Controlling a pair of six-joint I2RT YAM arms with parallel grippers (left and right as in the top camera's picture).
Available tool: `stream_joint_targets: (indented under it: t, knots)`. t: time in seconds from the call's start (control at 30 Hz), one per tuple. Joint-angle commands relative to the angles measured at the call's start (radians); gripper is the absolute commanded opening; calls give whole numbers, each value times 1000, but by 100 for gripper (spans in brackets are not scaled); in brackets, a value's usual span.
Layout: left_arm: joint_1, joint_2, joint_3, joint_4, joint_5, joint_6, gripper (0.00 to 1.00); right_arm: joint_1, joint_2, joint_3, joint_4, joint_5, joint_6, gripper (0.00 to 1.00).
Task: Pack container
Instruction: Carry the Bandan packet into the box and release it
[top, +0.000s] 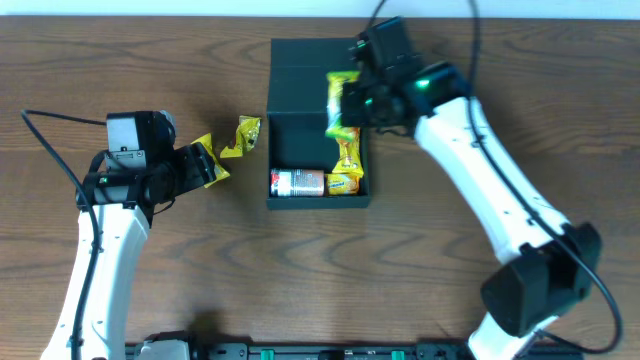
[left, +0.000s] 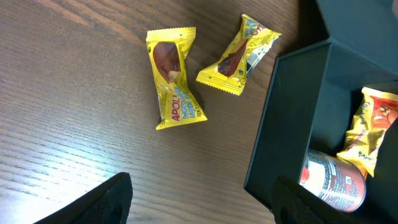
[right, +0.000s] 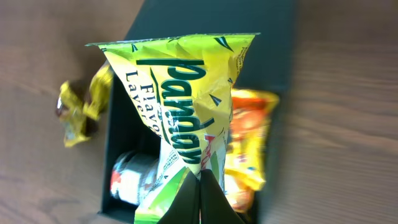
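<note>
1. The container (top: 300, 90) is a dark teal square box with stiff, matte walls. It sits mid-table (top: 120, 60) between the two arms, its flap lid lying open at the far side.
2. The right claw (right: 200, 186) is closed on the middle of a yellow wafer packet (right: 186, 99). The packet is crinkly, glossy foil and fans wider away from the fingers.
3. The box lies straight beneath this claw. The packet's long axis runs along the box's right wall, above an orange packet (top: 345, 183) already inside. I judge the next move to be a plain lowering and release, with a small shift to the left needed.
4. A red can (top: 297, 183), smooth and round, lies on its side in the box's near-left corner, beside the orange packet.
5. The left claw (left: 199, 202) hangs open over the wood-grain table, left of the box. Two small loose packets lie just ahead of it: a flat yellow one (left: 174, 78) and a crumpled one (left: 239, 56) nearer the box wall. The left arm is the nearer one for these.
</note>
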Motion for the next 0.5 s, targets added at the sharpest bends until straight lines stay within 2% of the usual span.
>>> stream_joint_targets:
  t: [0.0, 0.2, 0.47]
  knots:
    - [4, -7, -6, -5, -6, 18, 73, 33, 74, 10, 16, 7, 50, 1]
    - [4, -7, -6, -10, -6, 18, 73, 58, 177, 10, 38, 16, 116, 2]
    - [4, -7, -6, -11, -6, 18, 73, 58, 245, 10, 14, 23, 117, 2]
